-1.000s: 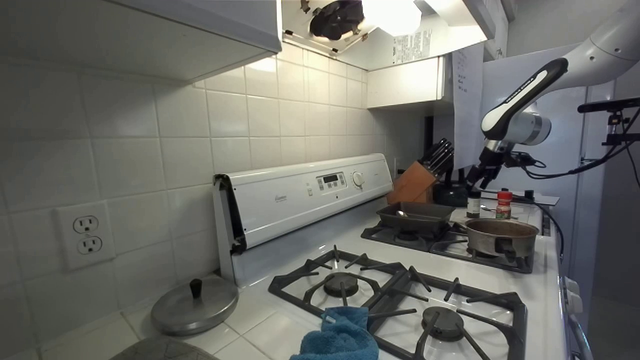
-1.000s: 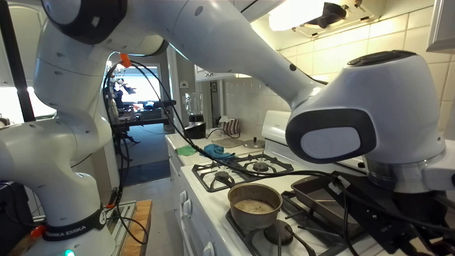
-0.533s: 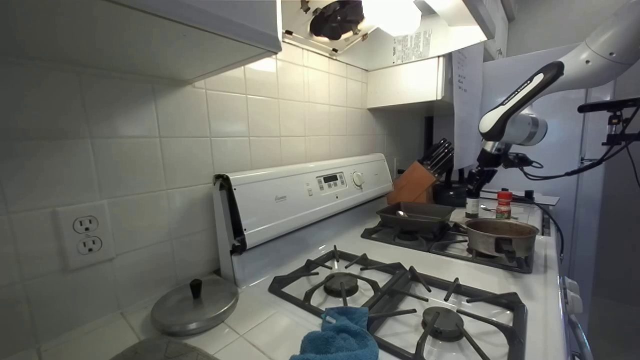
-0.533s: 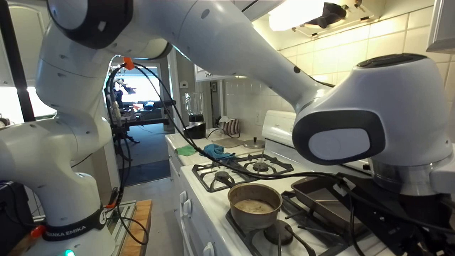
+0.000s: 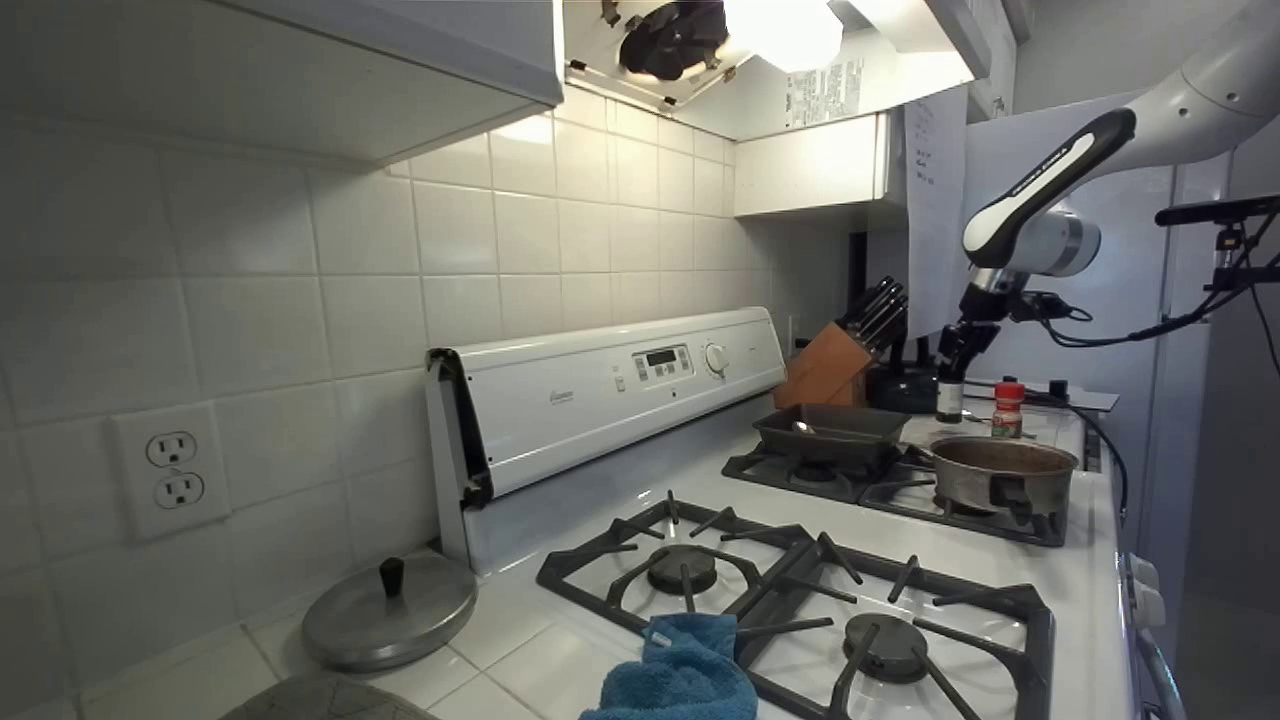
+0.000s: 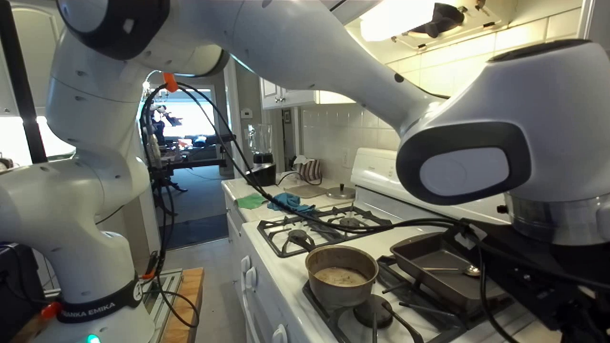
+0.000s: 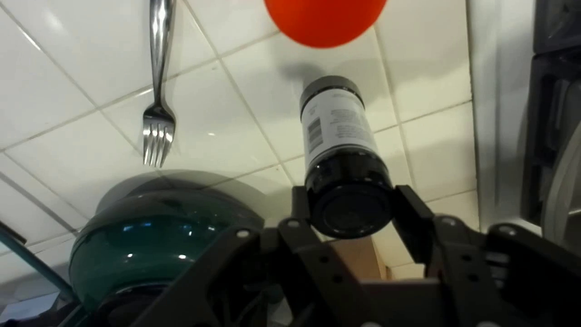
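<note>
Gripper clamped on the bottle by its black cap, jaws parted only by it. Bottle hangs below, long axis near vertical, base apparently just off counter. Red-capped jar near; pot farther.

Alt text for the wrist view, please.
Gripper holding a white-labelled bottle by its black cap over a tiled counter. A fork and rounded green vessel sit at left, a red cap at the top edge.
</note>
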`<state>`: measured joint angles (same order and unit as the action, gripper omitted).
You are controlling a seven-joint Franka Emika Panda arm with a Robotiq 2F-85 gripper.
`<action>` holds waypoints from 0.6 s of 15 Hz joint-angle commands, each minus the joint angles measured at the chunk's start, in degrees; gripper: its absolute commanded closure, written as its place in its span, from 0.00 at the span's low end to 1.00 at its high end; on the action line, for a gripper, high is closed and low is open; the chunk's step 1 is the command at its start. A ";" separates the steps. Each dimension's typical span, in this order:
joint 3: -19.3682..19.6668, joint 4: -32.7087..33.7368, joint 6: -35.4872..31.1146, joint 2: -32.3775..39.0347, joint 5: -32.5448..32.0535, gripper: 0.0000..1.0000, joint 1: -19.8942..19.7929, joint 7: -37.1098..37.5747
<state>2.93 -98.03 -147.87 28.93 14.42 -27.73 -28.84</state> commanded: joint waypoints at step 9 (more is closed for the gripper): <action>3.72 -7.56 0.07 -14.09 -2.95 0.76 3.16 1.60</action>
<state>4.91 -100.85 -148.06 19.81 13.91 -26.17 -28.84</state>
